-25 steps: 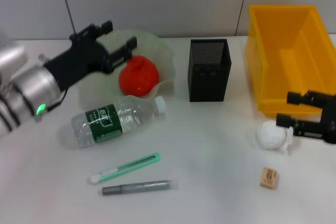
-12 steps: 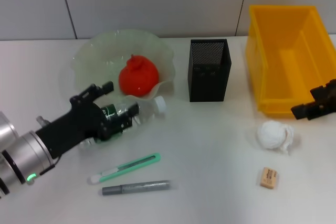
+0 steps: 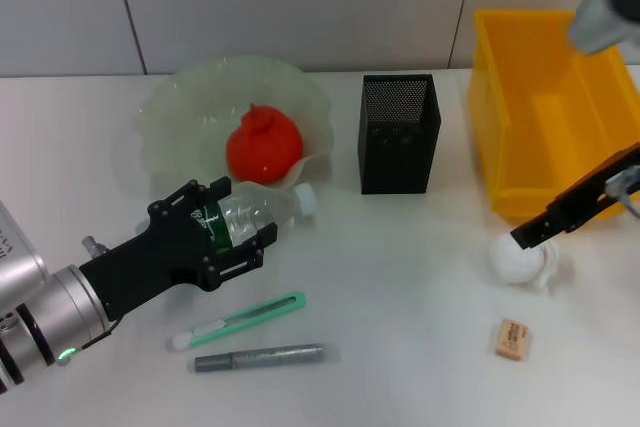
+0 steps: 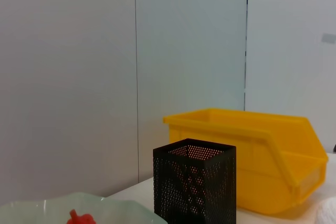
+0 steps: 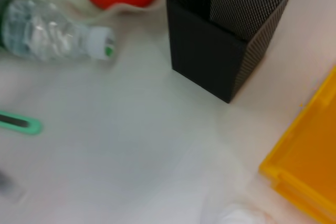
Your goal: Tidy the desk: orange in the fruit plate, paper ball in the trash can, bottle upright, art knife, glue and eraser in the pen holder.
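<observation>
The clear bottle (image 3: 262, 213) with a green label lies on its side in front of the glass fruit plate (image 3: 180, 107), which holds the orange (image 3: 263, 145). My left gripper (image 3: 216, 233) is open, its jaws on either side of the bottle's label end. The white paper ball (image 3: 516, 258) lies in front of the yellow bin (image 3: 545, 107); my right gripper (image 3: 535, 230) hangs just above and right of it. The green art knife (image 3: 240, 320), grey glue stick (image 3: 260, 357) and tan eraser (image 3: 513, 338) lie near the front. The black mesh pen holder (image 3: 400, 132) stands mid-table.
The right wrist view shows the bottle (image 5: 42, 30), the pen holder (image 5: 226, 30) and a corner of the bin (image 5: 304, 156). The left wrist view shows the pen holder (image 4: 194, 187) and the bin (image 4: 252, 166) against a grey wall.
My left gripper has left the plate, come down to the bottle and slid further along it. My right arm has turned and its gripper now hangs over the paper ball.
</observation>
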Motion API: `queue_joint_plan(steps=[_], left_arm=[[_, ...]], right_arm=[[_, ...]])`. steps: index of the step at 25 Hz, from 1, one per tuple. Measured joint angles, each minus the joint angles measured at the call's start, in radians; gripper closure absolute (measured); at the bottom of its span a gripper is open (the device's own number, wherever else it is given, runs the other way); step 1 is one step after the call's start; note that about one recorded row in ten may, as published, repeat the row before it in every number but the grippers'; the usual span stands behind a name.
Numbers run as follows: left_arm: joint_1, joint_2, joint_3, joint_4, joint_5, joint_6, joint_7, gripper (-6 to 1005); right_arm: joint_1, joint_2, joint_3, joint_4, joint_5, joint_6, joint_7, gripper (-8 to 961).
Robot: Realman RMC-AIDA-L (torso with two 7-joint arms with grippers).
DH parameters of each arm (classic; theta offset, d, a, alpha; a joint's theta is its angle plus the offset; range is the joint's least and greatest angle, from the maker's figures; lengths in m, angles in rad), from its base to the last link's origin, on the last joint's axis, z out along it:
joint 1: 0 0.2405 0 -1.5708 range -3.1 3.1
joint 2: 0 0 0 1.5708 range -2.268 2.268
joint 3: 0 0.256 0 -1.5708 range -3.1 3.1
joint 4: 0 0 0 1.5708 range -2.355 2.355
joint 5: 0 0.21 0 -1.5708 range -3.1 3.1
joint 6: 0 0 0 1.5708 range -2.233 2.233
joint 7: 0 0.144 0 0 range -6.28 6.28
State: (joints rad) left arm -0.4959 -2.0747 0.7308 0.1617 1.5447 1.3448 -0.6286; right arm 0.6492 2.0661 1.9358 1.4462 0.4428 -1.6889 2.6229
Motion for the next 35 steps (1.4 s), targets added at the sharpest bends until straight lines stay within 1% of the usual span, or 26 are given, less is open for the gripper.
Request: queue_joint_plan(steps=[3, 8, 15, 17, 19, 23, 30, 31, 35], left_arm=[[0.005, 0.002, 0.001, -0.001, 0.001, 0.002, 0.000, 162], [0.007, 0.002, 0.001, -0.001, 0.006, 0.003, 0.000, 165], [0.014, 0.002, 0.001, -0.001, 0.010, 0.006, 0.000, 169], [0.014, 0.002, 0.001, -0.001, 0.010, 0.006, 0.000, 170], [0.018, 0.002, 0.001, -0.001, 0.011, 0.010, 0.000, 171], [0.021, 0.002, 0.002, -0.001, 0.011, 0.015, 0.000, 173], [0.024, 0.002, 0.012, -0.001, 0.011, 0.017, 0.000, 177], [0.024, 0.002, 0.012, -0.001, 0.011, 0.017, 0.000, 178], [0.023, 0.001, 0.012, 0.002, 0.011, 0.020, 0.000, 180]], right_arm=[[0.019, 0.008, -0.033, -0.085, -0.018, 0.069, 0.010, 201], [0.033, 0.009, -0.067, -0.147, -0.043, 0.112, 0.017, 217], [0.036, 0.010, -0.088, -0.217, -0.055, 0.180, 0.018, 239], [0.044, 0.010, -0.092, -0.253, -0.066, 0.203, 0.017, 245], [0.062, 0.011, -0.093, -0.320, -0.075, 0.243, 0.014, 252], [0.078, 0.012, -0.098, -0.364, -0.075, 0.267, 0.010, 265], [0.080, 0.012, -0.103, -0.359, -0.070, 0.258, 0.007, 287], [0.078, 0.012, -0.103, -0.351, -0.070, 0.252, 0.006, 304], [0.061, 0.013, -0.090, -0.250, -0.067, 0.184, 0.006, 374]])
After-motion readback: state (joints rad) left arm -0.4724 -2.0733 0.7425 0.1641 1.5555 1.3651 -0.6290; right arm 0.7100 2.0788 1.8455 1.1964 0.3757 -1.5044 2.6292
